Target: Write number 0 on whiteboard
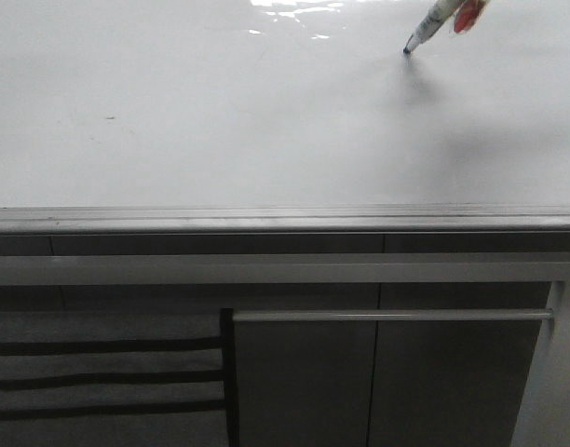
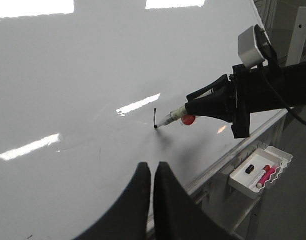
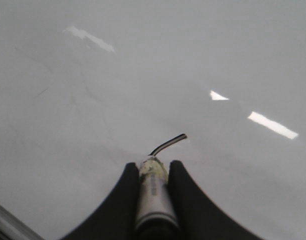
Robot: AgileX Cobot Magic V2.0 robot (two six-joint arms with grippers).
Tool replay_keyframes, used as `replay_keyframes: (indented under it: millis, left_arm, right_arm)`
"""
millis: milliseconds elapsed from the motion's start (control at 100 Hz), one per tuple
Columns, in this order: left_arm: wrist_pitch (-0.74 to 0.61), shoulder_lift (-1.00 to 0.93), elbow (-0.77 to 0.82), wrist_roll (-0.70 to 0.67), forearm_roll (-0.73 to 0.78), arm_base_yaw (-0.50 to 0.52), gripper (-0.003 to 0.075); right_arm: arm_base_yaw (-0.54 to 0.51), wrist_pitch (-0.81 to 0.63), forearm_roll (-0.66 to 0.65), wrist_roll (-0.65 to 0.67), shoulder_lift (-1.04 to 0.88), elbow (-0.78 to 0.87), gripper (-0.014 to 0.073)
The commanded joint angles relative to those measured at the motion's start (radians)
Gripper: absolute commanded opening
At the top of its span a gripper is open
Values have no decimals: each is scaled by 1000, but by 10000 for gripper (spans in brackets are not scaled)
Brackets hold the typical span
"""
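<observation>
Right gripper (image 3: 153, 172) was clamped snug around one marker (image 3: 154, 192), nib pressed on the whiteboard (image 1: 220, 121) — first stroke of the 0 (image 2: 155, 118) was down, just a short curved black line starting at the tip, up near the board's far right in the front view. So it looked like the very start of the writing step; next move probably called for sweeping the tip round in a loop with steady contact and closing it back at the start. Left gripper (image 2: 152, 172) hung off the board, fingers nearly together, holding nothing. Count: one stroke, one board, one tray (image 2: 280, 155) clipped under the rail with a pink marker (image 2: 264, 176) in it.
</observation>
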Motion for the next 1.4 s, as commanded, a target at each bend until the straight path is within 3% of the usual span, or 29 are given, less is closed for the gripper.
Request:
replay_keyframes:
  millis: [0, 230, 570, 770, 1390]
  left_arm:
    - [27, -2, -27, -6, -2, -4, -20]
    - [25, -2, -27, -6, -2, -4, -20]
    - [25, -2, -27, -6, -2, -4, -20]
    - [25, -2, -27, -6, -2, -4, -20]
    - [25, -2, -27, -6, -2, -4, -20]
  right_arm:
    - [14, 48, 7, -8, -8, -30, -59]
    - [16, 195, 15, -8, -12, -30, -59]
    - [-37, 228, 15, -8, -46, -30, -57]
    - [-86, 218, 15, -8, -53, -47, -57]
    - [-82, 126, 13, -8, 20, -215, -57]
